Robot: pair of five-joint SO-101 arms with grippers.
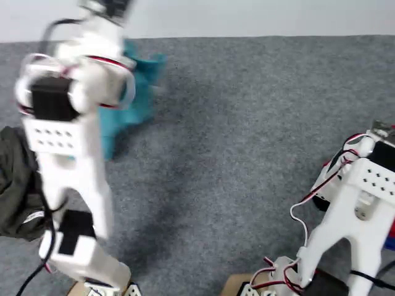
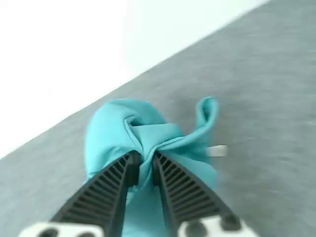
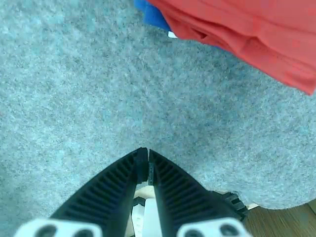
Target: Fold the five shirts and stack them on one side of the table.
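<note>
Step in hand: bringing one shirt out to be laid flat, judged the very start of its fold, since the cloth is bunched and not spread.
Grasp: the left gripper (image 2: pixel 143 165) has its black ribbed jaws pinching a gathered fold of the crumpled teal fabric shirt (image 2: pixel 123 128).
Position of the held shirt: it hangs twisted from the pinch over the far left part of the grey felt-covered desk (image 1: pixel 247 123), near the far edge; whether its lower end touches the felt cannot be told.
Next move calls for: setting the teal shirt down on bare felt toward the middle and spreading it. A second grasp at an opposite hem is probably needed, because a single pinch leaves the cloth twisted.
Near right: the right gripper (image 3: pixel 148 158) has its jaws pressed together on nothing and is poised over bare felt at the near right of the desk.
Just beyond it: a red fabric shirt (image 3: pixel 247 29), seemingly folded, lies over a blue fabric shirt (image 3: pixel 150 15) by the desk's right edge — likely the stack already begun.
Near left: a dark olive crumpled shirt (image 1: pixel 15 179) lies heaped at the left edge, touching the white left arm (image 1: pixel 62 142) — not yet folded.
In the way: the left arm stands between that heap and the middle, and loose teal cloth may drag or catch on it when lowered.
</note>
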